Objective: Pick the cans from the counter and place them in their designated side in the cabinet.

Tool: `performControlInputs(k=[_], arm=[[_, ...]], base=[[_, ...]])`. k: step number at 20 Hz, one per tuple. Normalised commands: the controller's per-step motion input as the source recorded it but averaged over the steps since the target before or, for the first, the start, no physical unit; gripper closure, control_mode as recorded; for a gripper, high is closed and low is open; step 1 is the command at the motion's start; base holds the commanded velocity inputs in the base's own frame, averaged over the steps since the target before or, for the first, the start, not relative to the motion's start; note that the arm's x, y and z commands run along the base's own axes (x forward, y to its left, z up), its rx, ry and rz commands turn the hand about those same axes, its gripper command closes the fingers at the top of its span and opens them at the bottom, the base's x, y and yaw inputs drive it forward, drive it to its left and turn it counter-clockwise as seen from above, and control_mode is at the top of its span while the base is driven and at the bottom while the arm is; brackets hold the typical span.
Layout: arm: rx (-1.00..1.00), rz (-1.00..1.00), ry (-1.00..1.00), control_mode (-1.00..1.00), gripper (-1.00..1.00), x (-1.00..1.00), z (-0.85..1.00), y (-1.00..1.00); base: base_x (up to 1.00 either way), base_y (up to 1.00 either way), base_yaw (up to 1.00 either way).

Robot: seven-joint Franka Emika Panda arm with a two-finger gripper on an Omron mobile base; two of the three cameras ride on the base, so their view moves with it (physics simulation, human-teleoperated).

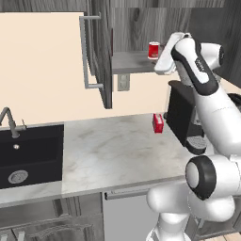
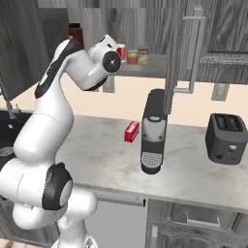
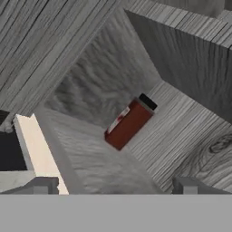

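The cabinet stands open, its door [image 1: 101,52] swung out to the left. On its grey shelf [image 1: 129,62] stands the red can [image 1: 153,50] with a white band, also in the right base view [image 2: 121,52]. The yellow-orange labelled can [image 2: 143,55] stands further right on the same shelf, with a short reddish tin [image 2: 132,57] between them. My white hand [image 1: 163,62] is raised at the shelf, just right of the red can. My gripper [image 3: 115,186] is open and holds nothing. It faces a dark red bottle [image 3: 129,122] with a black cap inside the cabinet.
A small red box [image 1: 158,123] lies on the marbled counter [image 1: 117,150] beside a black coffee machine [image 2: 154,131]. A toaster [image 2: 226,138] stands at the right. The black sink [image 1: 28,155] and tap are at the left. The door's silver bar handle [image 1: 85,52] juts out.
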Motion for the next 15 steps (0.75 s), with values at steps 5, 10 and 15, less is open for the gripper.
performControlInputs(k=[5,10,15], arm=[[-0.09,0.0,-0.14,-1.0,-1.0,-0.78,-0.15,0.0],[-0.11,-0.02,-0.11,-1.0,-1.0,-0.74,-0.13,0.0],[-0.13,-0.05,-0.06,-1.0,-1.0,-0.64,-0.16,0.0]], base=[[0.0,0.0,0.0],[0.0,0.0,0.0],[0.0,0.0,0.0]])
